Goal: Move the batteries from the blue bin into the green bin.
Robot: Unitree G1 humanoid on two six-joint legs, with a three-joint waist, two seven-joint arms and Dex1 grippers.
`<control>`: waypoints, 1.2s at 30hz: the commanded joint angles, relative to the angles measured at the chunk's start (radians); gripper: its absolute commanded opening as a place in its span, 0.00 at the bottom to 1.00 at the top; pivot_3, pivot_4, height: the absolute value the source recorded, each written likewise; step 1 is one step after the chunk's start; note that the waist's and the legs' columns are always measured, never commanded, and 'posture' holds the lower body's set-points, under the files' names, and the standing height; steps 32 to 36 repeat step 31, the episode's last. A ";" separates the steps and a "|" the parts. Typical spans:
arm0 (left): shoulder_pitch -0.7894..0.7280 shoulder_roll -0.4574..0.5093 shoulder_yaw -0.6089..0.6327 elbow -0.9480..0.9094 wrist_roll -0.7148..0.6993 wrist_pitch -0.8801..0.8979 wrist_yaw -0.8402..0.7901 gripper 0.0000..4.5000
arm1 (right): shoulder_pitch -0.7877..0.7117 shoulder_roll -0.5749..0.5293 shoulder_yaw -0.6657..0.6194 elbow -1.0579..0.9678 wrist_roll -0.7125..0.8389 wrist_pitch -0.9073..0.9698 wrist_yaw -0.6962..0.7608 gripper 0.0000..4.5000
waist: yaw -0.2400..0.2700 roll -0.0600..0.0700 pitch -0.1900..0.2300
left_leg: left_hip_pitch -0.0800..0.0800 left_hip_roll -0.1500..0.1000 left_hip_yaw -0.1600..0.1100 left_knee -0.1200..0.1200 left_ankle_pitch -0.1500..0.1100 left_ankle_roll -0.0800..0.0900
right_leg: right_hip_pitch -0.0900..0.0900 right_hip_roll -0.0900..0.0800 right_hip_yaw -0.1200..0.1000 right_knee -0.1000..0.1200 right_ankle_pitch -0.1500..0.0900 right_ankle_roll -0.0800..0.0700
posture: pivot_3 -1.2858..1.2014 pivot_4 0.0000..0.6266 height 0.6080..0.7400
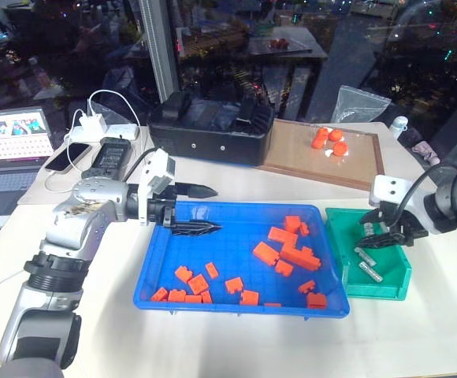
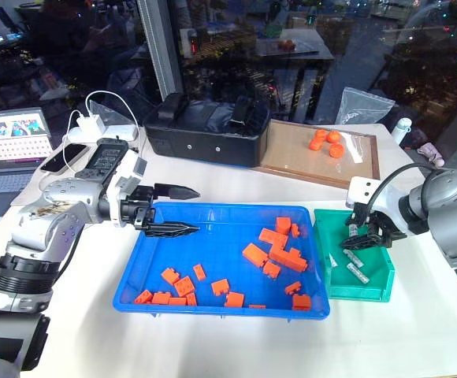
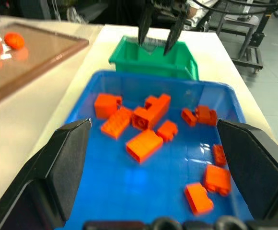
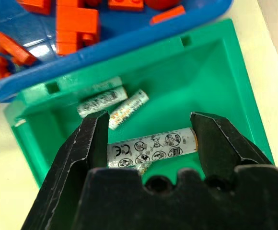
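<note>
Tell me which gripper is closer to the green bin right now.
Right. The right gripper hangs just above the green bin, over the batteries. The left gripper is over the blue bin's far left corner.

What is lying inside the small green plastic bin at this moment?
The small green plastic bin holds silvery batteries: two show clearly, and part of another shows beneath. The right gripper holds one more above them, its black fingers covering part of the floor.

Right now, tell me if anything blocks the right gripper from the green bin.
Nothing visible does. The right gripper hangs directly over the green bin, with a battery between its fingers. Batteries lie on the bin's floor; the orange blocks lie in the blue bin beside it.
</note>
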 commanded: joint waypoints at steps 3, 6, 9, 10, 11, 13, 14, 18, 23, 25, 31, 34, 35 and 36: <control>-0.010 -0.019 0.003 -0.041 0.029 -0.045 0.051 1.00 | 0.004 0.030 0.024 0.079 -0.056 -0.065 -0.072 0.90 | 0.004 0.000 0.000 | -0.001 -0.001 0.000 0.001 0.000 0.000 | 0.000 -0.001 0.000 0.000 0.000 0.000 | 0.52 0.24 0.97; -0.007 -0.018 0.006 -0.038 0.033 -0.050 0.061 1.00 | -0.006 0.033 0.012 0.081 -0.049 -0.065 -0.082 0.99 | 0.010 0.000 0.000 | -0.002 -0.002 0.001 0.001 0.000 0.000 | -0.001 -0.001 0.001 -0.001 0.001 0.001 | 0.52 0.24 0.97; 0.011 -0.005 -0.009 -0.033 0.061 -0.084 0.055 1.00 | -0.009 0.020 -0.024 0.061 -0.017 -0.041 -0.075 0.99 | 0.008 0.000 0.000 | -0.003 -0.002 0.001 0.001 0.000 0.000 | -0.001 -0.001 0.001 -0.001 0.001 0.001 | 0.52 0.24 0.97; 0.010 -0.010 -0.003 -0.025 0.067 -0.088 0.070 1.00 | -0.009 0.012 -0.045 0.049 0.003 -0.025 -0.068 0.99 | 0.008 0.000 0.000 | -0.003 -0.002 0.000 0.001 0.000 0.000 | -0.001 -0.001 0.001 -0.001 0.001 0.001 | 0.52 0.24 0.97; 0.008 -0.012 0.001 -0.016 0.074 -0.091 0.080 1.00 | -0.009 0.002 -0.074 0.032 0.032 -0.006 -0.058 0.99 | 0.008 0.000 0.000 | -0.002 -0.002 0.000 0.001 0.000 0.000 | -0.001 -0.001 0.001 -0.001 0.001 0.001 | 0.52 0.24 0.97; 0.007 -0.009 0.007 -0.004 0.086 -0.107 0.088 1.00 | -0.003 -0.027 -0.137 -0.007 0.088 0.031 -0.034 0.99 | 0.008 0.001 0.000 | -0.003 -0.001 0.000 0.001 0.000 0.000 | -0.001 -0.001 0.001 -0.001 0.001 0.001 | 0.52 0.24 0.97; 0.011 -0.002 0.013 0.000 0.091 -0.113 0.090 1.00 | 0.010 -0.051 -0.200 -0.035 0.139 0.073 -0.012 0.99 | 0.009 0.001 0.000 | -0.002 -0.002 0.000 0.001 0.000 0.000 | -0.001 -0.001 0.001 -0.001 0.001 0.001 | 0.52 0.24 0.97; 0.042 0.037 0.035 0.014 0.109 -0.130 0.094 1.00 | 0.086 -0.045 -0.513 -0.103 0.377 0.288 0.022 0.99 | 0.015 0.000 0.001 | -0.003 -0.001 0.000 0.000 0.000 0.000 | 0.000 -0.001 0.000 -0.002 0.001 0.001 | 0.52 0.24 0.97; 0.084 0.043 0.139 0.036 0.114 -0.167 0.200 1.00 | 0.301 0.111 -0.827 -0.102 0.365 0.210 -0.176 0.99 | 0.019 -0.006 -0.001 | 0.002 0.000 -0.002 -0.001 0.000 0.000 | 0.006 -0.001 -0.002 -0.003 0.001 0.000 | 0.52 0.24 0.97; 0.089 0.045 0.153 0.039 0.127 -0.186 0.226 1.00 | 0.346 0.137 -0.862 -0.117 0.369 0.173 -0.210 0.99 | 0.022 -0.006 -0.001 | 0.002 -0.001 -0.002 0.001 0.000 0.000 | 0.006 -0.003 -0.002 -0.003 0.001 0.001 | 0.52 0.24 0.97; 0.111 0.035 0.186 0.052 0.067 -0.061 0.270 1.00 | 0.500 0.246 -0.869 -0.133 0.331 0.073 -0.361 0.99 | 0.021 -0.003 -0.001 | 0.005 -0.001 -0.001 0.001 0.000 0.000 | 0.009 -0.002 -0.001 -0.004 0.001 0.004 | 0.52 0.24 0.97; 0.111 0.035 0.186 0.052 0.067 -0.061 0.270 1.00 | 0.500 0.246 -0.869 -0.133 0.331 0.073 -0.361 0.99 | 0.021 -0.003 -0.001 | 0.005 -0.001 -0.001 0.001 0.000 0.000 | 0.009 -0.002 -0.001 -0.004 0.001 0.004 | 0.52 0.24 0.97; 0.111 0.035 0.186 0.052 0.067 -0.061 0.270 1.00 | 0.500 0.246 -0.869 -0.133 0.331 0.073 -0.361 0.99 | 0.021 -0.003 -0.001 | 0.005 -0.001 -0.001 0.001 0.000 0.000 | 0.009 -0.002 -0.001 -0.004 0.001 0.004 | 0.52 0.24 0.97; 0.111 0.035 0.186 0.052 0.067 -0.061 0.270 1.00 | 0.500 0.246 -0.869 -0.133 0.331 0.073 -0.361 0.99 | 0.021 -0.003 -0.001 | 0.005 -0.001 -0.001 0.001 0.000 0.000 | 0.009 -0.002 -0.001 -0.004 0.001 0.004 | 0.52 0.24 0.97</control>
